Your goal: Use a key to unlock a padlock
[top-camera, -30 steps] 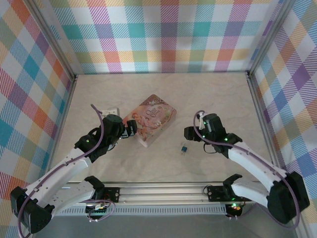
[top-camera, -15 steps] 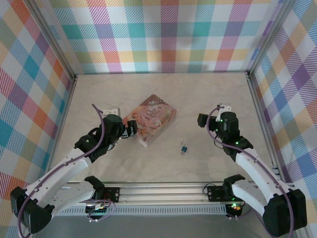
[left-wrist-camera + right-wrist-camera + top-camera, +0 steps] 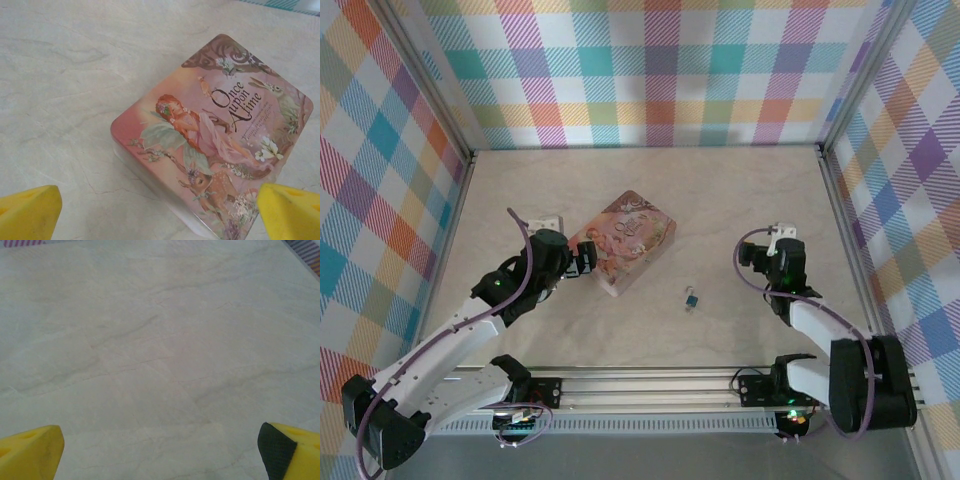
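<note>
The tiny blue padlock with its thin silvery shackle lies on the marble table, between the two arms. The key is hidden or too small to tell at this size. My right gripper hovers open well to the right of the padlock; in the right wrist view its yellow fingertips frame bare table around the gripper. My left gripper stands open at the near-left corner of the pink tin. In the left wrist view that gripper spans the tin's near edge without touching it.
The pink illustrated tin lies tilted at mid-table. A small white camera mount is fixed to the left wrist. Checked walls and metal posts bound the table on three sides. A metal rail runs along the near edge.
The right arm has pulled back to the right, away from the padlock, and its jaws have opened wider. The padlock stays where it lay. The left arm has barely moved.
</note>
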{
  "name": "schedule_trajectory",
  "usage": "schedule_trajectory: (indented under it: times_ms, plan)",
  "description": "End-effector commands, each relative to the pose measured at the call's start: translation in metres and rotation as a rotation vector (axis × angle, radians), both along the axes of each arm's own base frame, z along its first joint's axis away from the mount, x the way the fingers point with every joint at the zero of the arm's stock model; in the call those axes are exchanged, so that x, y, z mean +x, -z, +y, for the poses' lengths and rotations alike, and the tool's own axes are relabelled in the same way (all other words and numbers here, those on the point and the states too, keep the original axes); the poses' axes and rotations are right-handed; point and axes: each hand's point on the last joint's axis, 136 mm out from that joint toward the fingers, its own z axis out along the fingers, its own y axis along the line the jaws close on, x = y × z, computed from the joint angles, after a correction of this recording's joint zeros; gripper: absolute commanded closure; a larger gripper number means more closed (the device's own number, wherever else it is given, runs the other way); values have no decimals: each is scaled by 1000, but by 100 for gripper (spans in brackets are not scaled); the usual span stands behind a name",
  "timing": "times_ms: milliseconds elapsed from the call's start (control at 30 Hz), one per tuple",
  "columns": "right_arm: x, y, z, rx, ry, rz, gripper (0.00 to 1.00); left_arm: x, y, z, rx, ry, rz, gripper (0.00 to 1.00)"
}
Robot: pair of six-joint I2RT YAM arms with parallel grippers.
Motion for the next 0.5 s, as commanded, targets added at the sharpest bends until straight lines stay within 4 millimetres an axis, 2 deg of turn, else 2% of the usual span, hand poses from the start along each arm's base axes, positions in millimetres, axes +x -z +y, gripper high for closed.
schedule_trajectory:
  times_ms: [0, 67, 233, 400, 467]
  plan:
    - [18, -30, 5, 31, -77, -216, 0, 10, -15, 6, 17, -38, -54, 0]
    - [22, -32, 10, 35, -125, -242, 0, 11, -15, 11, 36, -62, -59, 0]
    - [31, -13, 9, 50, -145, -249, 0, 19, -12, 28, 103, -116, -76, 0]
    - [42, -1, -1, 110, -127, -187, 0, 30, -9, 56, 130, -182, -142, 0]
    - [48, 1, 1, 121, -152, -157, 0, 35, -11, 70, 127, -221, -185, 0]
